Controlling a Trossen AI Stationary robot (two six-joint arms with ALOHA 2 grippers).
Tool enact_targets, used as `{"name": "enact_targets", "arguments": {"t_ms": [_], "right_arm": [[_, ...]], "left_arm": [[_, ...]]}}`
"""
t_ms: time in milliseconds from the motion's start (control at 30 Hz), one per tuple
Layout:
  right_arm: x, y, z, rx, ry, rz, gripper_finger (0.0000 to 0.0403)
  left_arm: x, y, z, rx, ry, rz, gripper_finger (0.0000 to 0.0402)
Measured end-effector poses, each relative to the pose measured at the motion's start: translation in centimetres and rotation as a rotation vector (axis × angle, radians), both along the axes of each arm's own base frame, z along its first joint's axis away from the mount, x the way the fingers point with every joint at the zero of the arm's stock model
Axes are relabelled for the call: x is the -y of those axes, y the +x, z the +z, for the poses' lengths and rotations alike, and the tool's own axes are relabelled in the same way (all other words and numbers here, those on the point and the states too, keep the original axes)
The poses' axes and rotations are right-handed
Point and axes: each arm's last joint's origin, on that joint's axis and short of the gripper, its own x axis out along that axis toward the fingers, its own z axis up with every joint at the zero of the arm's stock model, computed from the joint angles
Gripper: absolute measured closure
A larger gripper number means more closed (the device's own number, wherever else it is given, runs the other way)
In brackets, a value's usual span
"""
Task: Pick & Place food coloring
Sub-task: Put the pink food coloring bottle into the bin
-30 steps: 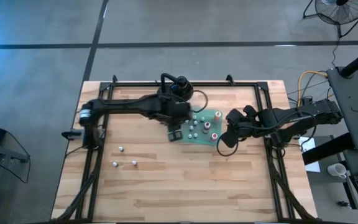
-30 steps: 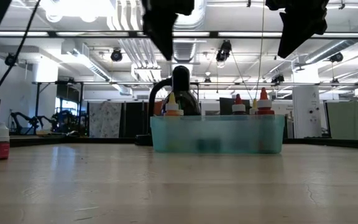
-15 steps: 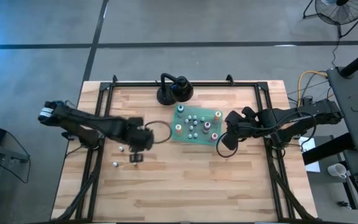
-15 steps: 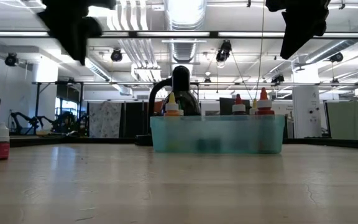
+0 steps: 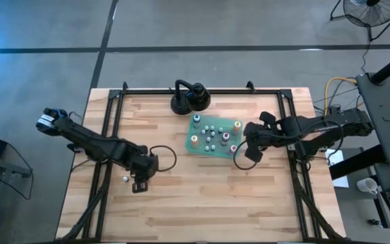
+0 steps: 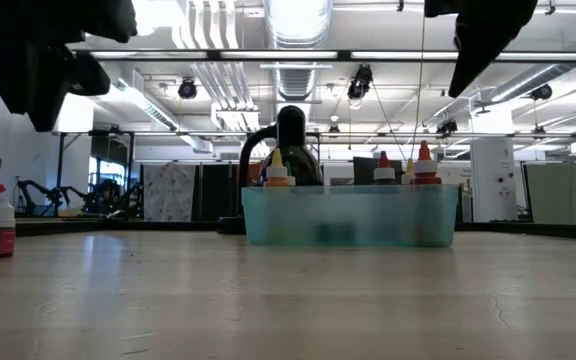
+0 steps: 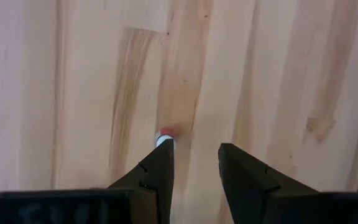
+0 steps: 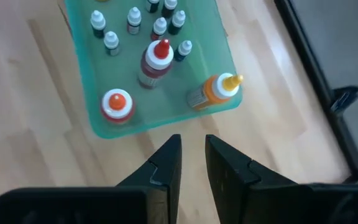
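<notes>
- Our left end effector [image 5: 139, 184] hangs low over the bare wood desk [image 5: 202, 203], fingers parted to a moderate gap and holding nothing.
- One food coloring bottle [image 7: 164, 138], whitish with a red tip, lies just beyond one finger [image 7: 157, 174], off the gap's centreline; another loose bottle [image 5: 124, 179] sits just beside the end effector.
- Most bottles stand in the green translucent tray [image 8: 225, 107], directly ahead of the right end effector [image 8: 191, 163], which waits nearby with a narrow gap, holding nothing.
- Handling, as we judge it: tiny, light, smooth plastic; likely to roll or skid on the planks. Best gripped across the round body, low, centred between the fingers.
- Tray walls look thin and glossy; the desk is matte, grained butcher-block.
</notes>
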Motion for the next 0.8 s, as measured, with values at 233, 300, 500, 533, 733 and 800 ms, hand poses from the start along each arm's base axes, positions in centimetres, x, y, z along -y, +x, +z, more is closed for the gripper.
{"name": "enact_targets", "arguments": {"t_ms": [233, 300, 500, 533, 733, 800], "right_arm": [[1.6, 0.4, 0.1, -0.044, -0.062, 0.085, 0.0339], [2.0, 0.6, 0.2, -0.03, -0.062, 0.088, 0.0339], [3.0, 1.5, 0.2, 0.047, -0.081, 0.085, 0.0339], [3.2, 1.7, 0.1, 0.064, -0.088, 0.088, 0.0339], [4.8, 2.7, -0.7, 0.169, -0.114, 0.046, 0.0339], [5.3, 2.7, -0.8, 0.176, -0.117, 0.025, 0.0339]], "left_arm": [[0.3, 0.0, 0.0, 0.01, -0.007, -0.006, 0.0303], [0.3, 0.0, -0.1, 0.004, -0.013, 0.017, 0.0303], [0.2, -0.4, -1.2, -0.039, -0.015, 0.079, 0.0303], [0.2, -0.4, -1.4, -0.042, -0.016, 0.088, 0.0303], [0.3, -0.8, -2.5, -0.054, 0.0, 0.055, 0.0303], [0.2, -0.9, -3.2, -0.058, 0.003, 0.049, 0.0303]]}}
